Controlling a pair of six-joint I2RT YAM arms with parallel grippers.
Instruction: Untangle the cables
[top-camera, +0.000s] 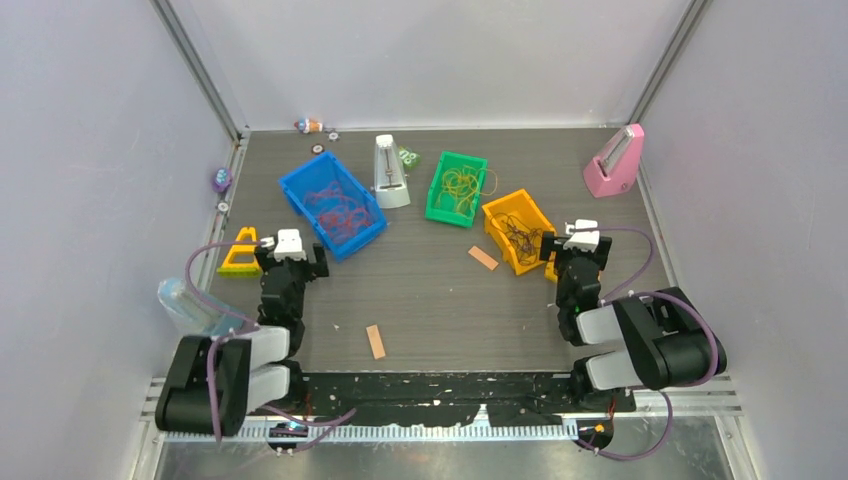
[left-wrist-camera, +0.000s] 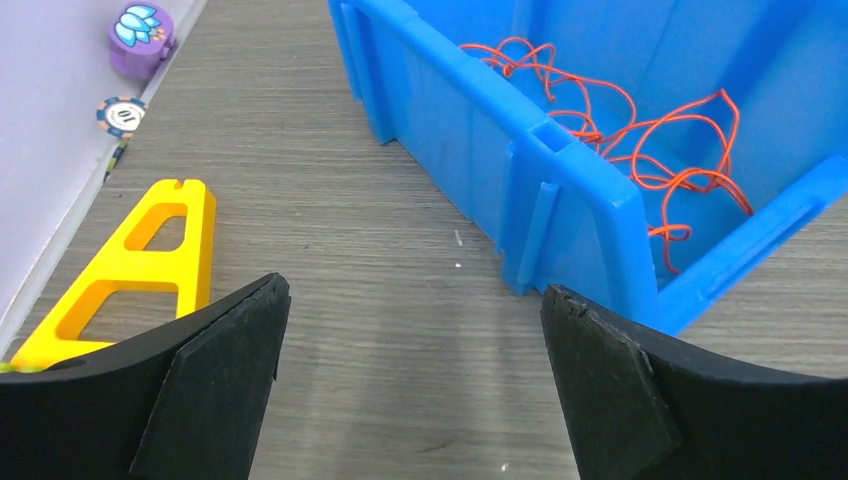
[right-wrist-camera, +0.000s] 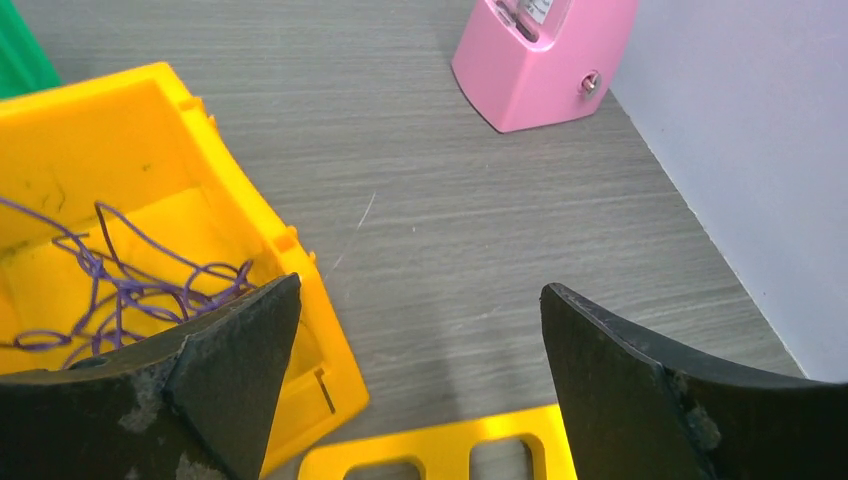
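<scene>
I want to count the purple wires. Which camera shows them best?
The right wrist camera: the purple wires lie close up in the yellow bin, strands clear, though the right gripper hides some. The top camera shows only a small dark tangle. The left wrist camera shows none of them.

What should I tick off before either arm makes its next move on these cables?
1. Left gripper open, nothing between its fingers: ok.
2. Right gripper open, nothing held: ok.
3. Red cables lie inside the blue bin: ok.
4. Purple cables lie inside the yellow bin: ok.
5. Yellow cables wholly inside the green bin: cannot tell; a loop may reach over its right rim.
</scene>
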